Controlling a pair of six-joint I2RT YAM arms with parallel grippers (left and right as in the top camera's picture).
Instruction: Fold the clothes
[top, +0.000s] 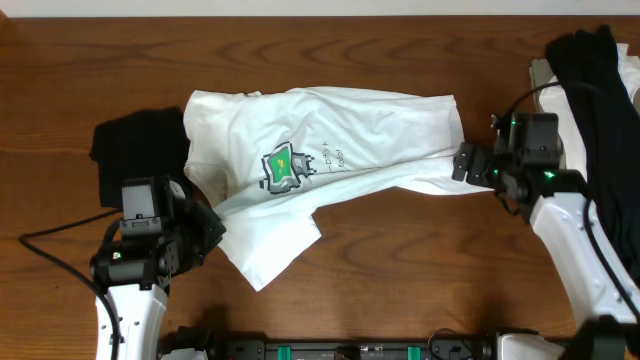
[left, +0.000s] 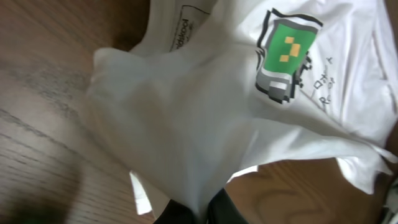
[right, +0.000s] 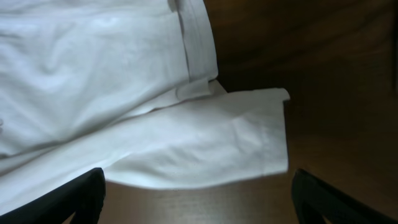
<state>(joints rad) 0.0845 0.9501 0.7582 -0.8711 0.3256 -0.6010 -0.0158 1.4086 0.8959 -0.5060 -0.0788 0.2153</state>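
A white T-shirt (top: 340, 135) with a green-and-yellow chest print (top: 283, 167) lies crumpled across the middle of the table. My left gripper (top: 212, 230) is at its lower left edge, shut on a pinch of the white fabric. In the left wrist view the cloth (left: 186, 124) rises bunched from between the dark fingertips (left: 233, 211), with the print (left: 286, 53) beyond. At the shirt's right end my right gripper (top: 462, 163) stands open. Its black fingers (right: 68, 199) straddle bare wood just short of a flat white flap (right: 211, 146).
A black garment (top: 135, 150) lies bunched at the left, touching the shirt. More black clothing (top: 600, 90) is piled at the far right on something beige (top: 543, 72). The dark wooden table (top: 400, 260) shows in front.
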